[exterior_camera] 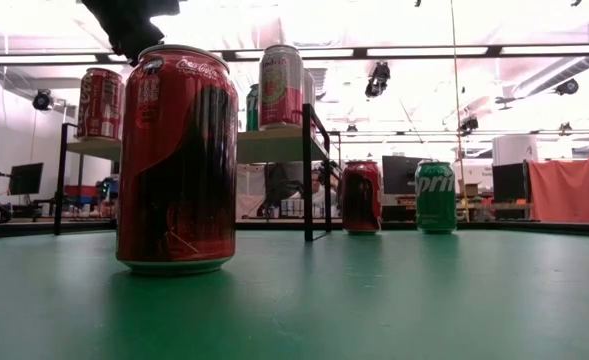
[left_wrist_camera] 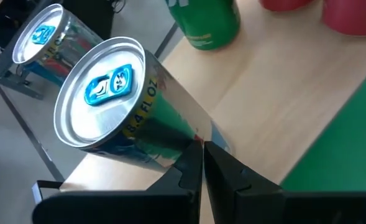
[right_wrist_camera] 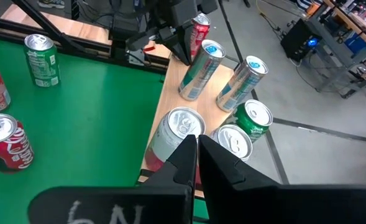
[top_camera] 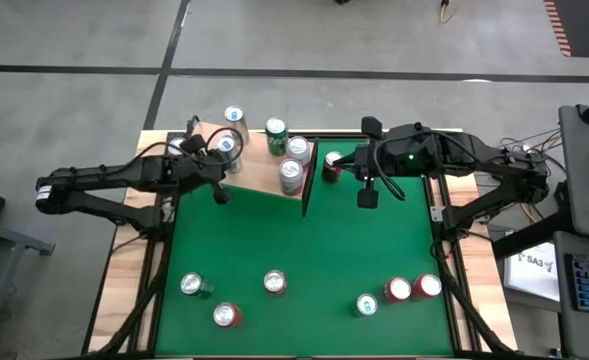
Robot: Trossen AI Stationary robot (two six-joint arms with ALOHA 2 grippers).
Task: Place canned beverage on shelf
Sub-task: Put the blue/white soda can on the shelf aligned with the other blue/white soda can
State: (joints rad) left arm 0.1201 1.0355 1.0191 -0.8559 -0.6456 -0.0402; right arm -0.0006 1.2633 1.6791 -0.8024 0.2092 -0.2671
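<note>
The shelf [top_camera: 259,172] is a pale wood board at the table's far left, with a dark end panel [top_camera: 307,186]. Several cans stand upright on it. Among them are two slim silver cans with blue tabs [top_camera: 226,146] [top_camera: 235,117] and a green can [top_camera: 276,130]. My left gripper [left_wrist_camera: 201,149] is shut, its tips right beside the nearer slim can [left_wrist_camera: 111,102], low on its side. In the right wrist view my left gripper [right_wrist_camera: 184,55] points down next to that can [right_wrist_camera: 200,68]. My right gripper [top_camera: 366,196] hangs shut in the air, right of the end panel. My left gripper's shut fingertips [left_wrist_camera: 195,152] stand against the lower side of the nearer slim silver can [left_wrist_camera: 183,134], slanting down from the table's left. I cannot tell whether they touch it. The can stands upright on the shelf board [left_wrist_camera: 263,81].
A red can [top_camera: 332,163] stands on the green table just right of the end panel. Several loose cans stand along the near edge, among them a red cola can [exterior_camera: 179,160] and a silver one [top_camera: 275,282]. The middle of the green table [top_camera: 304,240] is bare.
</note>
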